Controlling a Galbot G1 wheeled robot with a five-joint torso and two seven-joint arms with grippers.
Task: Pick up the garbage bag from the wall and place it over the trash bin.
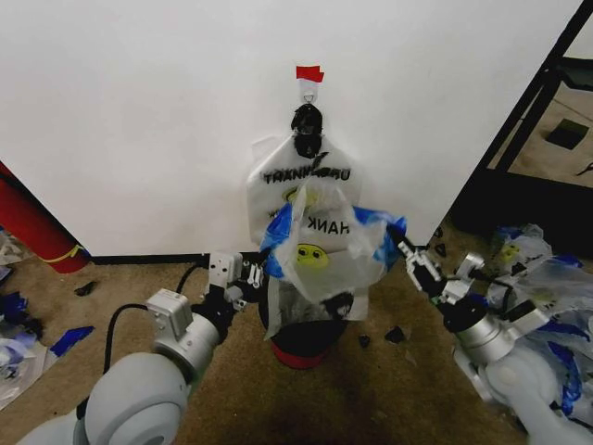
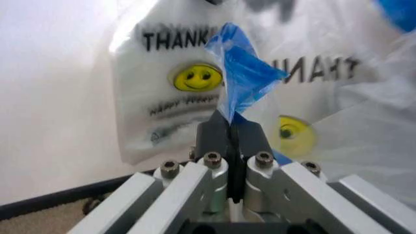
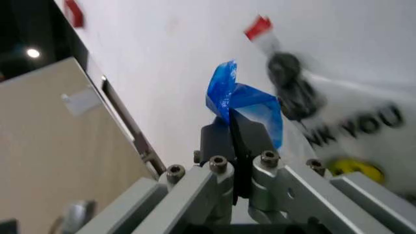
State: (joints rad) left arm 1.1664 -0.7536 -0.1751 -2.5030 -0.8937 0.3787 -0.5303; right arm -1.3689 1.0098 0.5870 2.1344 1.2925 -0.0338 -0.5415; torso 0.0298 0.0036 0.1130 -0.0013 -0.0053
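Note:
The garbage bag (image 1: 320, 246), see-through with a yellow smiley, hangs stretched between both grippers just in front of the white wall (image 1: 139, 120). My left gripper (image 1: 264, 269) is shut on a blue tape patch (image 2: 244, 73) at one edge of the bag. At the other edge my right gripper (image 1: 403, 248) is shut on another blue patch (image 3: 240, 97). Under the bag stands the trash bin (image 1: 296, 356), its red base showing and its black mesh mostly covered by the plastic. In the wrist views the left gripper (image 2: 231, 124) and the right gripper (image 3: 233, 119) each pinch blue tape.
A flat white "THANK YOU" bag (image 1: 278, 181) hangs from the hook (image 1: 309, 93) below a red tape strip (image 1: 309, 73). A red cylinder (image 1: 28, 227) leans at the left. A heap of blue-taped clear bags (image 1: 547, 278) lies right, by a dark frame (image 1: 528, 120).

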